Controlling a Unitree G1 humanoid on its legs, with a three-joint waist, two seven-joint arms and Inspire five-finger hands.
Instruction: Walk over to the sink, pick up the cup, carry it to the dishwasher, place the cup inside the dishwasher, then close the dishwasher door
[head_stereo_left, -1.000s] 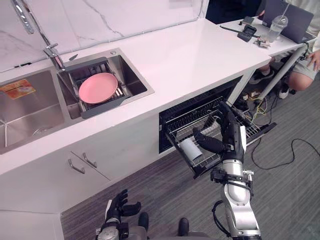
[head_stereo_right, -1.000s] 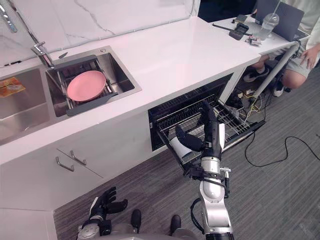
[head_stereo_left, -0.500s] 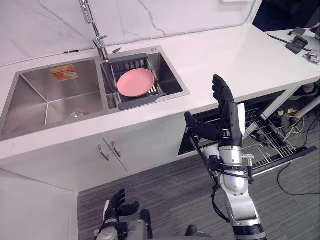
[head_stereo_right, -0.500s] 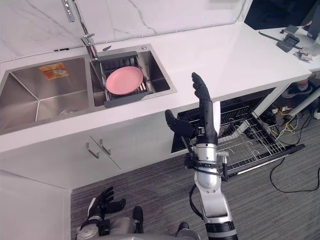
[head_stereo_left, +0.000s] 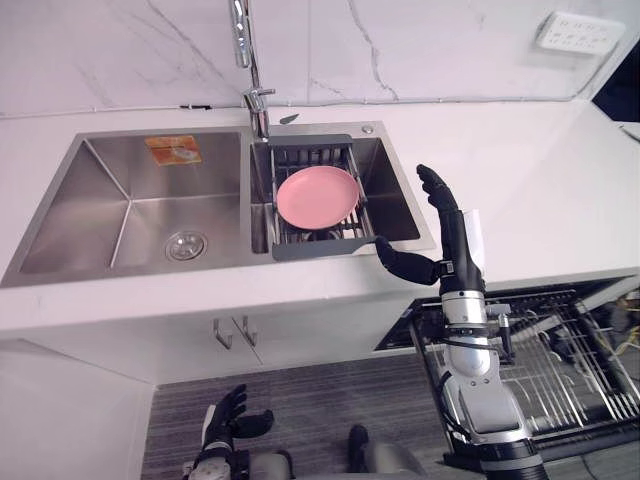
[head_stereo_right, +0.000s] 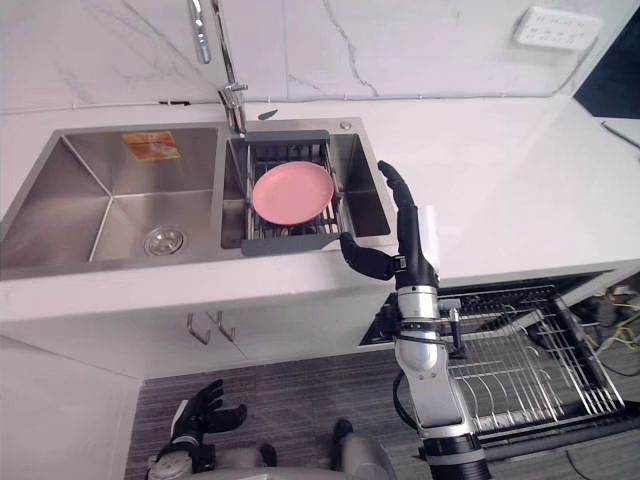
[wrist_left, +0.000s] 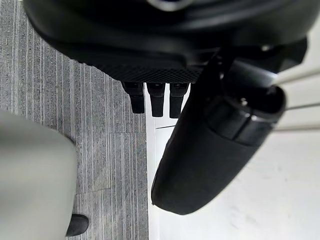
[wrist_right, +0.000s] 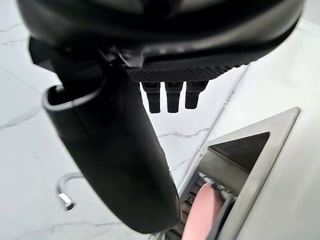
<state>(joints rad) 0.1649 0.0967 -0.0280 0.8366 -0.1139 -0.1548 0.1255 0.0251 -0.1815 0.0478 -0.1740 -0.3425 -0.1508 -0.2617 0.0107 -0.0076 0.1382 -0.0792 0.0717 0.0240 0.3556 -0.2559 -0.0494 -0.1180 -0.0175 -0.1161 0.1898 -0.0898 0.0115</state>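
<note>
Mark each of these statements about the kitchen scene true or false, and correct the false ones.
1. The pink plate lies in the drying rack in the sink's right basin. True.
2. The right robot hand is curled into a fist. False: its fingers are straight, its thumb stands out to the side, and it holds nothing.
3. The dishwasher is closed. False: its door is down and its wire basket is pulled out.
4. The tap stands at the back of the sink, between the two basins. True.
</note>
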